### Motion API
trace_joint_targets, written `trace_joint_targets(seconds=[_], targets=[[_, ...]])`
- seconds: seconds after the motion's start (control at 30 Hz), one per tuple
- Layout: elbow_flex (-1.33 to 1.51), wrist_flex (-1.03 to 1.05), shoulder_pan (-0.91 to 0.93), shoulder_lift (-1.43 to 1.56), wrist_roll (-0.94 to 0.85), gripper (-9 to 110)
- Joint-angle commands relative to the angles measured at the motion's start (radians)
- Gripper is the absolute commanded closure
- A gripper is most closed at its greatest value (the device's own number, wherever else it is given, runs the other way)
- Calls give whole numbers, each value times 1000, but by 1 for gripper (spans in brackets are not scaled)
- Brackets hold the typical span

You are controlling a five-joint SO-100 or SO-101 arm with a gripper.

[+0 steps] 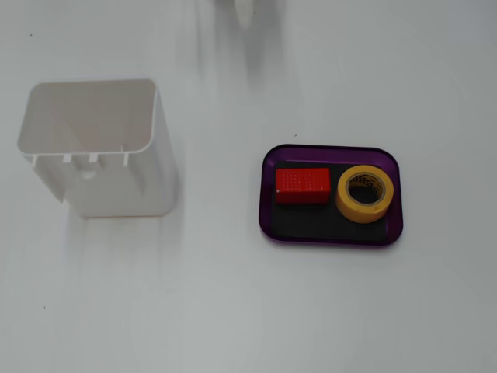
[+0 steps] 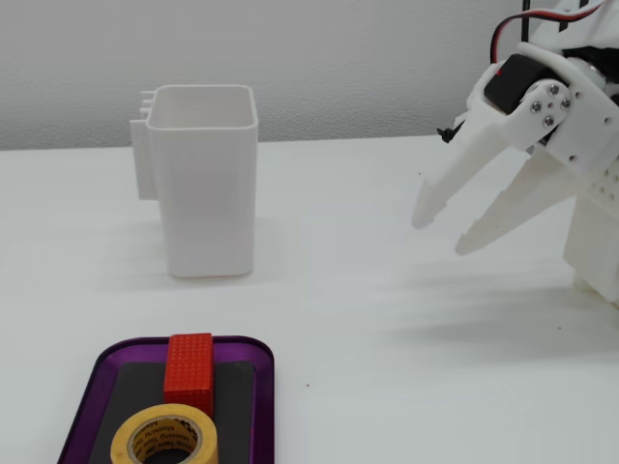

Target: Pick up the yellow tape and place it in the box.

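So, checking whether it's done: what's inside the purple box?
The box holds the yellow tape and a red block, side by side; the floor around them is visible.

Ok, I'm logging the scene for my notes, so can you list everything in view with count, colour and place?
yellow tape: one, yellow ring with a brownish core, lying flat in the box, at its right end in the top-down fixed view.
red block: one, red, in the box beside the tape, on its left in that view.
box: one, purple rim and black floor, on the table right of centre in the top-down view.
white container: one, white, tall and open-topped, standing on the table left of the box.
table: one, white, under everything.
tool: one, white, two fingers spread apart and empty, hanging above the table at the right of the side fixed view, away from the box.
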Motion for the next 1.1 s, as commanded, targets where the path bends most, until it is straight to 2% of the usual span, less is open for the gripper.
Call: trace_joint_targets(seconds=[0.0, 0.2, 0.3, 0.43, 1.07], targets=[[81, -58, 12, 57, 5, 89], [272, -120, 3, 57, 6, 89], [325, -132, 3, 57, 63, 90], [334, -132, 3, 57, 110, 103], [336, -133, 5, 57, 103, 102]])
